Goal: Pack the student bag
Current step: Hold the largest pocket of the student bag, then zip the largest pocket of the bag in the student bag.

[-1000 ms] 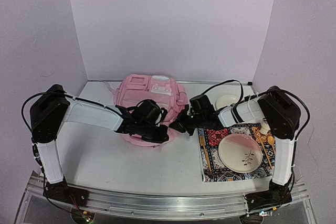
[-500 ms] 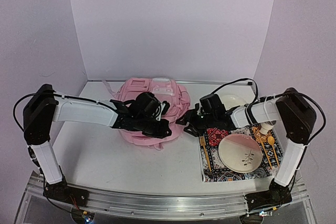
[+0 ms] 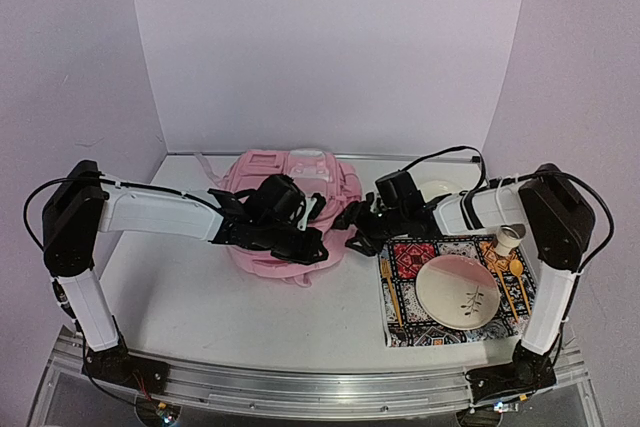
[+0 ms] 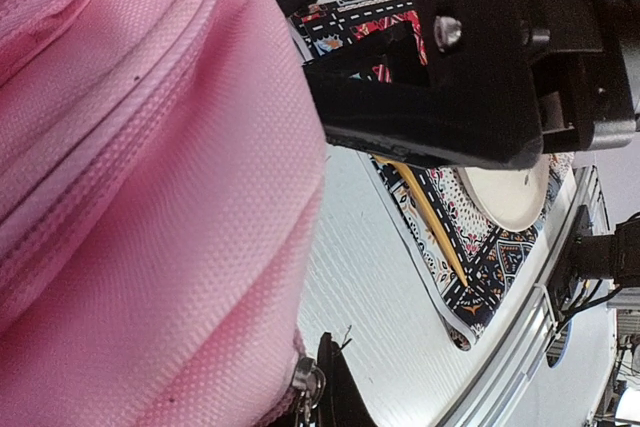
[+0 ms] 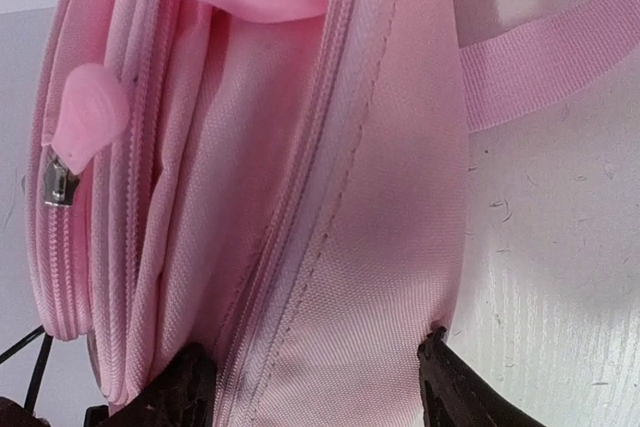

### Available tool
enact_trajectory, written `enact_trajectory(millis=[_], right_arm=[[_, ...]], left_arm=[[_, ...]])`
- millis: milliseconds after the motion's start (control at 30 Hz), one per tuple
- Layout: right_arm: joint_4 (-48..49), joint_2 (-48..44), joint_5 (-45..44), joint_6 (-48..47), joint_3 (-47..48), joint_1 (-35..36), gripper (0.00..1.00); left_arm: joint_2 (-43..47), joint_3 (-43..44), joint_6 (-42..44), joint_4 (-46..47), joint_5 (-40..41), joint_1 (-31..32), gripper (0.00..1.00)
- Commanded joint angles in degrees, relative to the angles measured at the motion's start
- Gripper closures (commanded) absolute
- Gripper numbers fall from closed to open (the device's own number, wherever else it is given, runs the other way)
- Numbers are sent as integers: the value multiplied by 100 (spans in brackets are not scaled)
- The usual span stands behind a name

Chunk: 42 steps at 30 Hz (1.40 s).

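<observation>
The student bag (image 3: 285, 185), a soft pink backpack, lies at the back middle of the table. My left gripper (image 3: 312, 247) is at its near right edge. In the left wrist view it (image 4: 322, 387) is shut on the bag's metal zipper pull (image 4: 308, 383), and pink fabric (image 4: 150, 197) fills the left of that view. My right gripper (image 3: 356, 223) is at the bag's right side. It (image 5: 325, 387) stands open, its fingers (image 5: 185, 392) either side of a fold of the bag (image 5: 330, 197) beside a zip seam. A pink rubber zip tab (image 5: 88, 119) hangs at upper left.
A patterned mat (image 3: 400, 297) lies at the right with a pale plate (image 3: 458, 287) and chopsticks (image 3: 388, 292) on it. A small cup (image 3: 507, 238) and a white plate (image 3: 437, 190) sit behind. The metal rail (image 3: 320, 387) marks the near edge.
My right gripper has opened and shifted a little toward the back. My left gripper stayed shut and pulled the bag's near edge slightly right, and the bag's shape has shifted.
</observation>
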<state>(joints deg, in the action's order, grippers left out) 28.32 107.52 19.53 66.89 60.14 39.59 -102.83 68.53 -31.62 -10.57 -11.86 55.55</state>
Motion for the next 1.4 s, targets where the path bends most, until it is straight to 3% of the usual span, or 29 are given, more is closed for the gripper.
enact_trajectory(millis=[0, 167, 267, 333, 833, 1367], right_arm=[[338, 187, 224, 18, 375, 14, 39], [333, 188, 182, -95, 359, -1, 79], [333, 190, 200, -146, 358, -55, 95], [327, 170, 201, -187, 345, -131, 100], [-347, -190, 120, -980, 429, -1221, 100], [-1243, 673, 90, -1773, 1898, -2090, 100]], left_arm=[[254, 376, 203, 748, -500, 140, 100], [322, 212, 326, 533, -227, 140, 100], [423, 73, 403, 322, -31, 142, 100], [543, -31, 440, 205, 123, 140, 100], [1556, -911, 219, -1228, 1376, -370, 100], [2810, -1671, 11, -2623, 2313, -940, 100]])
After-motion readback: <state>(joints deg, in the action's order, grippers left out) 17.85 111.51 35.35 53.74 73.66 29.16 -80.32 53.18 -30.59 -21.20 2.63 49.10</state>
